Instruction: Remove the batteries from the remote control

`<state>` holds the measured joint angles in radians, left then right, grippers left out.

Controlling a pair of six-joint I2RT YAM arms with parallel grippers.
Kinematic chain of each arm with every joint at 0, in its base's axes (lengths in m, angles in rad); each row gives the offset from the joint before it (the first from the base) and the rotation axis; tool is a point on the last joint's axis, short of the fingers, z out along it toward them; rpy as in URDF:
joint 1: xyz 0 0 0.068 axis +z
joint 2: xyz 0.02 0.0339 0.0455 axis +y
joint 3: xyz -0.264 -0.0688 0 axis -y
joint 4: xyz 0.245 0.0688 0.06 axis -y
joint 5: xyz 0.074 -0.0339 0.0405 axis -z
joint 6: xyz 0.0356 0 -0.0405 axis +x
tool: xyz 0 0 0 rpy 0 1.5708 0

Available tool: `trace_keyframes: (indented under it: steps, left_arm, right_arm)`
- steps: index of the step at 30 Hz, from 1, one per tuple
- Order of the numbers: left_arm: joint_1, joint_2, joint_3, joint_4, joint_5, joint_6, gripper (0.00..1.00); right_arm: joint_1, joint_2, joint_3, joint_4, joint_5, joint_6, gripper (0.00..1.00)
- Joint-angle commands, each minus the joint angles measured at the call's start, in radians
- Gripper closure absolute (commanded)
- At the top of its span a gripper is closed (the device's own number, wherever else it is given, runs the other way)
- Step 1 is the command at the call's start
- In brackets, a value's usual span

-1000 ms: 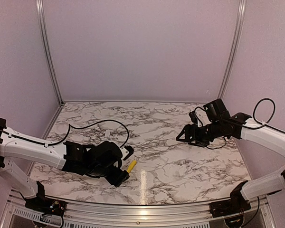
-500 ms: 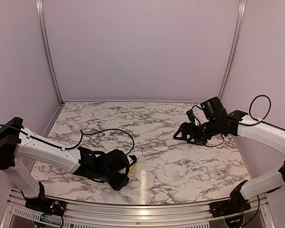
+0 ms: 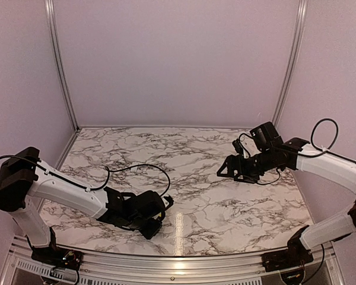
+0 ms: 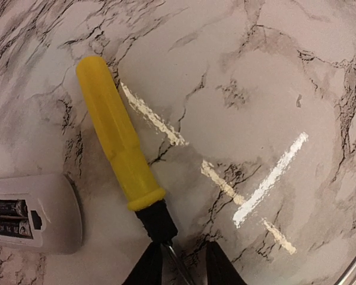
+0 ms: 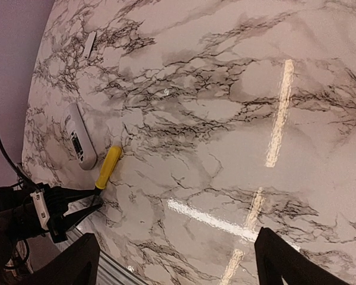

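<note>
The white remote control (image 4: 44,205) lies on the marble with its compartment open and the two dark batteries (image 4: 9,217) inside. It also shows in the right wrist view (image 5: 83,145). A yellow-handled screwdriver (image 4: 115,136) lies beside it. My left gripper (image 4: 181,249) is closing, low on the table, with its fingers on either side of the screwdriver's metal shaft. In the top view the left gripper (image 3: 160,206) hides the remote and the screwdriver. My right gripper (image 3: 226,171) is open and empty, held above the table's right side.
The small white cover piece (image 5: 89,43) lies on the marble farther back. A black cable (image 3: 136,167) loops over the table behind the left arm. The metal front rail (image 3: 178,261) is close to the left gripper.
My left gripper has dropped and reached forward over the screwdriver, so the remote and yellow handle no longer show from above. The right arm shifted slightly left.
</note>
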<state>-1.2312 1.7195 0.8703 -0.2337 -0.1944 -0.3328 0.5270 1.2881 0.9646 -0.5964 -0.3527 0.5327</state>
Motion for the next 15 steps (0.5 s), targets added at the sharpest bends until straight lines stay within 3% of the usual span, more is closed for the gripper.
trace_keyframes:
  steps: [1, 8, 15]
  left_arm:
    - [-0.005, 0.037, -0.011, 0.041, 0.009, -0.006, 0.79]
    - [-0.005, 0.049, -0.009, 0.045, 0.013, 0.003, 0.92]
    - [-0.005, 0.020, 0.010, 0.021, 0.005, 0.023, 0.96]
  right_arm:
    - [-0.001, 0.025, 0.029, -0.011, -0.007, -0.008, 0.11]
    - [-0.001, 0.035, 0.042, -0.014, -0.006, -0.007, 0.11]
    - [-0.001, 0.034, 0.059, -0.016, -0.003, -0.007, 0.11]
